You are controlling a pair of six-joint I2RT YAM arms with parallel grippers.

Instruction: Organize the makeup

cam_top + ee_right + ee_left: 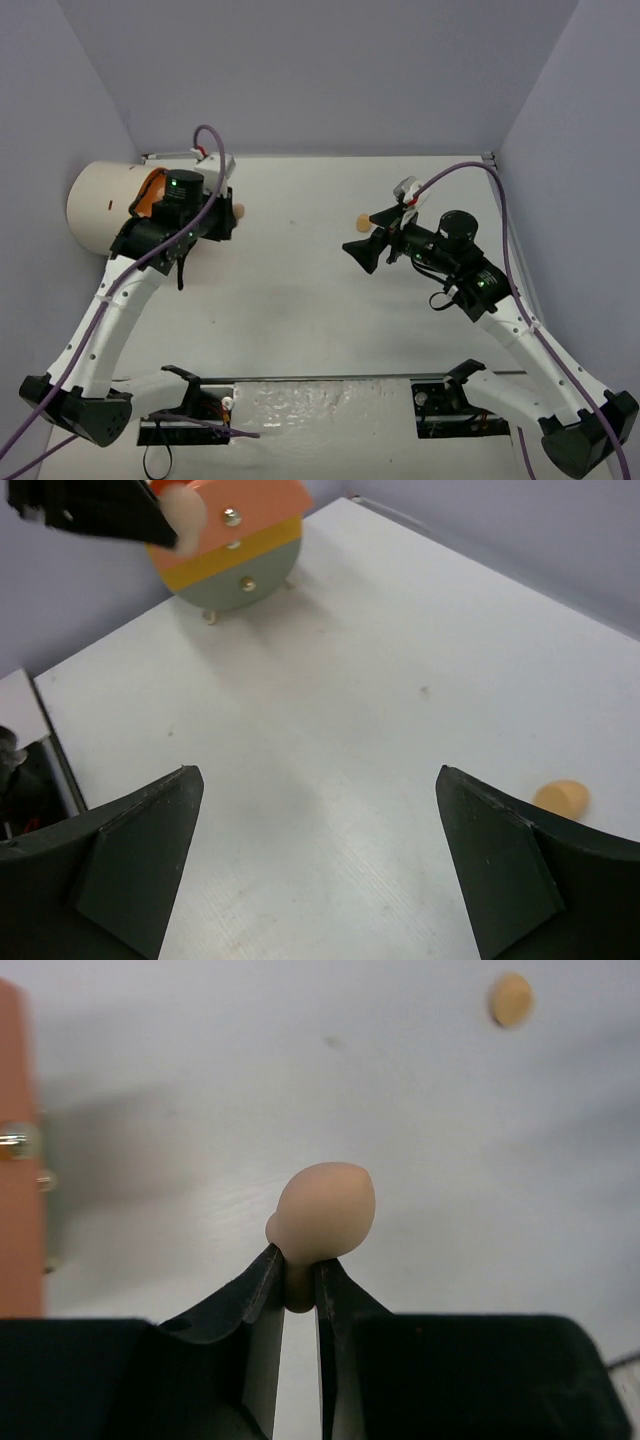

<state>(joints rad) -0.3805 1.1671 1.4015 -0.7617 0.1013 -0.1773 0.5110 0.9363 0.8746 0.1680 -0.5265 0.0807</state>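
My left gripper is shut on a peach egg-shaped sponge, held above the table just in front of the cream cylinder's orange front. The held sponge also shows in the top view and the right wrist view. A second peach sponge lies on the table, seen in the left wrist view and the right wrist view. My right gripper is open and empty, its jaws wide apart, with that sponge just beyond its right finger. The other makeup is out of view.
The large cream cylinder lies at the far left; its front has orange, yellow and grey-green drawers with small knobs. Lilac walls enclose the white table on three sides.
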